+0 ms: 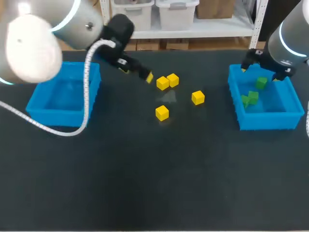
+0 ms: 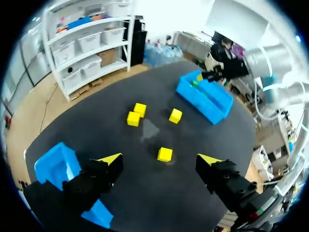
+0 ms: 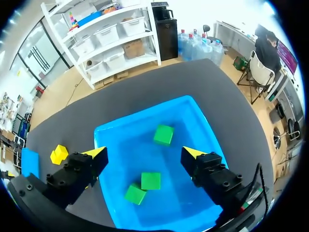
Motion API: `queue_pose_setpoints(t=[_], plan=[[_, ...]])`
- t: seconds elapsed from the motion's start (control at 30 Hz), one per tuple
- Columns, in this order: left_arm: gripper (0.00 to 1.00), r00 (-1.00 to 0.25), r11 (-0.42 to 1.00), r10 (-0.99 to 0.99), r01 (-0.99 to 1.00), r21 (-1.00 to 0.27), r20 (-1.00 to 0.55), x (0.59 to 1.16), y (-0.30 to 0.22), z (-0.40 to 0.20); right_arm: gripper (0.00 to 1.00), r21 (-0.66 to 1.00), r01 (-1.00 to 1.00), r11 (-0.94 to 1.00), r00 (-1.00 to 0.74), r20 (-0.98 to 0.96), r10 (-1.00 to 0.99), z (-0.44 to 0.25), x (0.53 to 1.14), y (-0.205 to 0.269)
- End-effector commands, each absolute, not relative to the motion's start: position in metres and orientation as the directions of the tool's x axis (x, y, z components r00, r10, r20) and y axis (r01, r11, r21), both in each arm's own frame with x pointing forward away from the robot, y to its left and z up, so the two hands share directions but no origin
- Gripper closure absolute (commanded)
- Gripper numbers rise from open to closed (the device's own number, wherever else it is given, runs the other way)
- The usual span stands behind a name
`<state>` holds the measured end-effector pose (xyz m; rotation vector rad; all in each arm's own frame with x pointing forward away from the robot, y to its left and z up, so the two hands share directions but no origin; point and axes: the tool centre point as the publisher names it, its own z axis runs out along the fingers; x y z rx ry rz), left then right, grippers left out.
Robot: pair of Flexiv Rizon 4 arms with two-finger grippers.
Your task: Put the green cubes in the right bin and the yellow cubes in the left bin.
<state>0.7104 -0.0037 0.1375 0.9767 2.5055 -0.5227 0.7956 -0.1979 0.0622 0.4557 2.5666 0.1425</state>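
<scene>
Dark tabletop point(image 1: 145, 183) carries four yellow cubes point(image 1: 162, 113) awaiting sorting; left jaws gape empty toward them, right jaws likewise above right bin point(image 1: 265, 126).

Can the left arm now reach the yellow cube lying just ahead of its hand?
Probably yes: the left hand is open, and the small yellow cube lies alone on the black table, nothing between them.

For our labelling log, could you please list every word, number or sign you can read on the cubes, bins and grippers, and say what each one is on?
None can be read.
yellow cubes: plain faces, no print.
green cubes: plain faces, no print.
left bin and right bin: plain blue, no label.
left gripper and right gripper: no legible marking.
</scene>
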Motion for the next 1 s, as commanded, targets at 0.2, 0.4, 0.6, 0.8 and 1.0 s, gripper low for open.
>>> queue_pose_setpoints(t=[0.2,0.4,0.6,0.8,1.0], plan=[[0.0,-0.717,0.685,0.622,0.693,-0.225,-0.314,0.716,-0.039,0.096,0.0,0.188,0.293,0.937,-0.803,-0.484,0.348,0.062,0.795,-0.198],[0.0,-0.7,0.666,0.652,0.713,-0.219,-0.293,0.707,-0.048,0.085,0.0,0.188,0.293,0.937,-0.803,-0.484,0.348,0.062,0.795,-0.198],[0.0,-0.674,0.653,0.694,0.737,-0.173,-0.253,0.695,-0.049,0.069,0.0,0.188,0.293,0.937,-0.803,-0.484,0.348,0.062,0.795,-0.198],[0.0,-0.678,0.664,0.706,0.734,-0.142,-0.203,0.691,-0.051,0.046,0.0,0.188,0.293,0.937,-0.803,-0.484,0.348,0.062,0.795,-0.198],[0.0,-0.692,0.684,0.705,0.722,-0.109,-0.156,0.691,-0.056,0.024,0.0,0.188,0.293,0.937,-0.803,-0.484,0.348,0.062,0.795,-0.198]])
